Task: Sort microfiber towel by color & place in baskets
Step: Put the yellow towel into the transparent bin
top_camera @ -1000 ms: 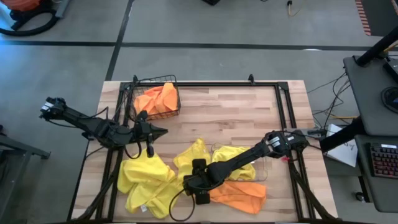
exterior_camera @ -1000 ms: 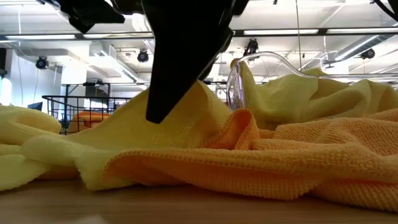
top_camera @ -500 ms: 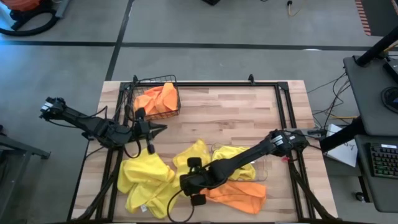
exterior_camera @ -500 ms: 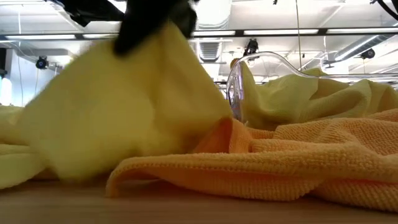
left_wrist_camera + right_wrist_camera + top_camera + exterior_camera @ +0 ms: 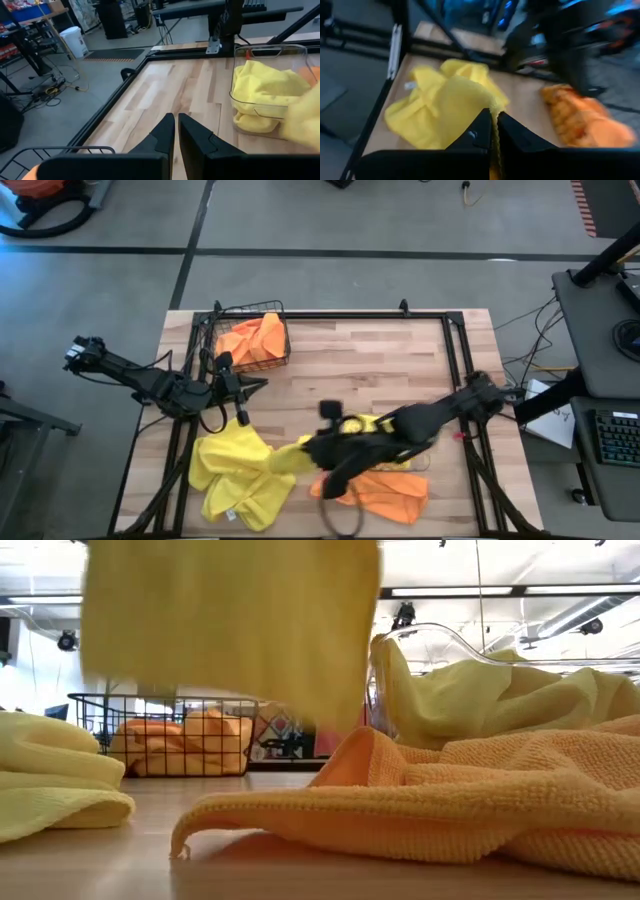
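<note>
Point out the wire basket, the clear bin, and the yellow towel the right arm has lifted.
wire basket [image 5: 250, 340]: high view, on the orange towels' side rim.
clear bin [image 5: 265, 49]: left wrist view, on its far top rim.
lifted yellow towel [image 5: 230, 615]: low view, on the middle of the hanging cloth.

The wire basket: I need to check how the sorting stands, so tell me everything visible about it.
The wire basket is a dark, rectangular mesh container standing upright on the wooden table, at its far left corner beside the frame rail. Orange towels fill it in a crumpled heap that rises about to its rim; no yellow shows inside. The left gripper, shut, hovers just in front of it without touching.
</note>
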You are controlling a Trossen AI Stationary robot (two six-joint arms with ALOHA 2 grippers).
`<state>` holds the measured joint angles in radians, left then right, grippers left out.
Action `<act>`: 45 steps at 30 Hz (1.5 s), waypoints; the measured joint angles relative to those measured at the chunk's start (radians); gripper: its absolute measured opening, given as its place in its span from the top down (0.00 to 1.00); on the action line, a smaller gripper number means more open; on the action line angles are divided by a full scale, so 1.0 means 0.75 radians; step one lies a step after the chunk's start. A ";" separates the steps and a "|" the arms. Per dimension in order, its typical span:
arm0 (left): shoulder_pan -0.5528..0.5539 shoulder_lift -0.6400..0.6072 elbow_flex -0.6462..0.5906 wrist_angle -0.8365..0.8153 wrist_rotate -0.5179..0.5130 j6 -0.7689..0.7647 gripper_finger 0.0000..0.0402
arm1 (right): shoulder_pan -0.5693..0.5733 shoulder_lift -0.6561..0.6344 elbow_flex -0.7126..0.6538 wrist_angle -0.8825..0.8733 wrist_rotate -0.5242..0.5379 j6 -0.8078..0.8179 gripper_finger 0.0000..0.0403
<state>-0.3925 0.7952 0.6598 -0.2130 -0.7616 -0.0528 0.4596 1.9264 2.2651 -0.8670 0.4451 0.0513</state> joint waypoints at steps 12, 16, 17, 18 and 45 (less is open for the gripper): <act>0.000 0.005 -0.001 -0.018 0.001 -0.051 0.98 | 0.204 -0.347 -0.002 -0.452 0.417 0.311 0.98; 0.000 0.006 -0.001 -0.018 0.001 -0.069 0.98 | 0.255 -0.382 -0.004 -0.772 0.534 0.596 0.98; 0.000 0.006 -0.001 -0.018 0.001 -0.074 0.98 | 0.264 -0.385 -0.004 -0.831 0.537 0.658 0.98; 0.000 0.006 -0.001 -0.018 0.001 -0.080 0.98 | 0.271 -0.386 -0.004 -0.884 0.539 0.712 0.98; 0.000 0.073 -0.003 -0.032 0.004 -0.132 0.98 | 0.151 -0.461 -0.297 -0.938 -0.038 0.993 0.98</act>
<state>-0.3927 0.8502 0.6579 -0.2371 -0.7589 -0.1516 0.5731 1.5810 2.0424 -1.5705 0.4166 0.7958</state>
